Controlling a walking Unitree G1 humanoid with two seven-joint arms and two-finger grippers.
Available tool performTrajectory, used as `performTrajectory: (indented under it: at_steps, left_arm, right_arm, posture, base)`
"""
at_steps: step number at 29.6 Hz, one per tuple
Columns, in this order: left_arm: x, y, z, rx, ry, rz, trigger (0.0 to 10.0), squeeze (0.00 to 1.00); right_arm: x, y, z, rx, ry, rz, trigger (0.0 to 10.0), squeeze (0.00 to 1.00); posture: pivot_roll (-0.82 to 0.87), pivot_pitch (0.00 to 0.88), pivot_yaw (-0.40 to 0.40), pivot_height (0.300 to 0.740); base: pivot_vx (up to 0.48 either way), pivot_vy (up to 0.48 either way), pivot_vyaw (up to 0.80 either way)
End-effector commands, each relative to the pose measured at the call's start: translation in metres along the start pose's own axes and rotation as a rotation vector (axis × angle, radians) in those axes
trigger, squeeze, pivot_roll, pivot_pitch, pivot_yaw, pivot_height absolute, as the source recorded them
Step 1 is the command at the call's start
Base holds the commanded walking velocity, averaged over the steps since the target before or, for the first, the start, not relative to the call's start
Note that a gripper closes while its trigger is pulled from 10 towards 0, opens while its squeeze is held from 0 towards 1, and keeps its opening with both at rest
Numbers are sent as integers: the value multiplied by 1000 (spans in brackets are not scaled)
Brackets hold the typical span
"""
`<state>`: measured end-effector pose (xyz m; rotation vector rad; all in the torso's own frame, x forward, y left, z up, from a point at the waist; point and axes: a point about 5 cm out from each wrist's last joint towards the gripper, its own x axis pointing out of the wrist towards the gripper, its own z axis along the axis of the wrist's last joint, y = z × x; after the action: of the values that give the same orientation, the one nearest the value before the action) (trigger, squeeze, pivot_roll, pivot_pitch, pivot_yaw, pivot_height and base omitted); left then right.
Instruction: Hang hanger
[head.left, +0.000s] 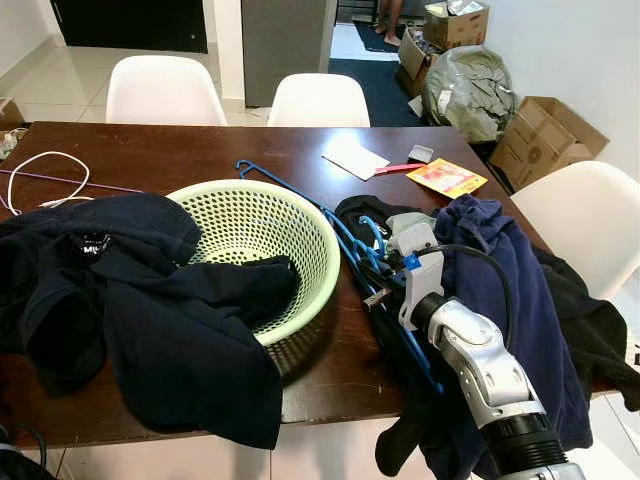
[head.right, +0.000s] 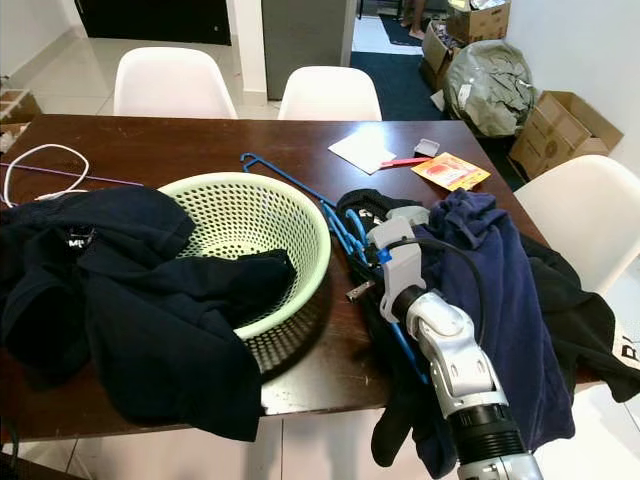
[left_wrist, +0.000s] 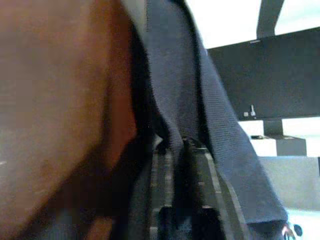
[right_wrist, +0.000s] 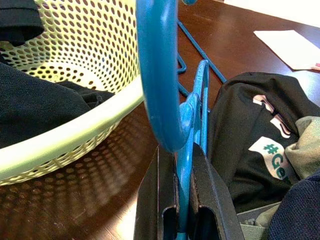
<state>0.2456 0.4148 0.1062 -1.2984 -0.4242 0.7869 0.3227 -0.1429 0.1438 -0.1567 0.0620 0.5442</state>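
While the right gripper (right_wrist: 184, 210) is pinching the blue hanger (right_wrist: 160, 85) between nearly closed jaws, lower centre-right beside the green basket (head.left: 300, 225), lifting straight up should be freeing it from the clothes (head.left: 500, 270).

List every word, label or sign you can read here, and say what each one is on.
"#Ge", cut off: a white and green label on the black garment beside the blue hanger.
White letters on the dark shirt left of the green basket: too small to read.
Orange packet: print too small to read.
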Motion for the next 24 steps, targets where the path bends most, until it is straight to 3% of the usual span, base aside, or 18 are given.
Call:
performTrajectory:
  at_steps: [1, 6, 8, 10, 12, 13, 14, 15, 16, 17, 18, 19, 20, 21, 22, 23, 24]
  left_arm:
    - [-2, 8, -2, 25, 18, 39, 0, 0]
    - [4, -12, 17, 111, -29, -29, 0, 0]
    - [7, -36, 27, 178, -55, -112, 0, 0]
    - [8, -42, 29, 192, -60, -132, 0, 0]
    - [6, -90, 31, 312, -40, -327, 0, 0]
    - [6, -90, 31, 312, -40, -327, 0, 0]
    - [2, -112, 28, 365, -26, -417, 0, 0]
    - [-11, -157, 22, 422, -6, -601, 0, 0]
    - [-11, -157, 22, 422, -6, -601, 0, 0]
    - [-35, -212, 15, 314, 30, -803, 0, 0]
    - [-56, -246, 12, 236, 64, -943, 0, 0]
    - [-56, -246, 12, 236, 64, -943, 0, 0]
    - [-106, -303, 4, 237, 118, -1258, 0, 0]
    - [-106, -303, 4, 237, 118, -1258, 0, 0]
    - [-142, -330, 0, 255, 151, -1457, 0, 0]
    - [-142, -330, 0, 255, 151, -1457, 0, 0]
    - [-178, -351, -12, 286, 201, -1633, 0, 0]
  right_arm:
    - [-4, 1, -14, 17, 61, -5, 10000, 0]
    - [-4, 1, -14, 25, 60, -7, 10000, 0]
    - [-3, 1, -15, 31, 58, -8, 10000, 0]
    - [-3, 1, -15, 32, 58, -8, 10000, 0]
    - [-1, 3, -15, 42, 54, -10, 10000, 0]
    - [-1, 3, -15, 42, 54, -10, 10000, 0]
    - [-1, 3, -15, 47, 52, -12, 10000, 0]
    - [0, 4, -15, 53, 49, -13, 10000, 0]
    - [0, 4, -15, 53, 49, -13, 10000, 0]
    - [1, 5, -15, 57, 47, -14, 10000, 0]
    - [2, 6, -15, 60, 46, -15, 10000, 0]
    - [2, 6, -15, 60, 46, -15, 10000, 0]
    - [4, 7, -15, 62, 44, -15, 10000, 0]
    - [4, 7, -15, 62, 44, -15, 10000, 0]
    - [4, 7, -15, 63, 43, -15, 10000, 0]
    - [4, 7, -15, 63, 43, -15, 10000, 0]
    - [5, 7, -15, 75, 38, -21, 10000, 0]
  posture:
    - [-4, 125, -96, 740]
    - [3, 126, -91, 740]
    - [12, 124, -85, 740]
    - [12, 124, -85, 740]
    - [23, 119, -75, 740]
    - [23, 119, -75, 740]
    - [25, 118, -73, 740]
    - [30, 112, -69, 740]
    - [30, 112, -69, 740]
    - [31, 111, -66, 740]
    - [32, 110, -66, 740]
    - [32, 110, -66, 740]
    - [45, 105, -59, 740]
    - [45, 105, -59, 740]
    - [45, 105, -59, 740]
    - [45, 105, -59, 740]
    - [55, 95, -44, 740]
  base:
    - [0, 0, 0]
    - [0, 0, 0]
    - [0, 0, 0]
    - [0, 0, 0]
    - [0, 0, 0]
    - [0, 0, 0]
    - [0, 0, 0]
    - [0, 0, 0]
    - [0, 0, 0]
    - [0, 0, 0]
    - [0, 0, 0]
    - [0, 0, 0]
    - [0, 0, 0]
    - [0, 0, 0]
    - [0, 0, 0]
    - [0, 0, 0]
    - [0, 0, 0]
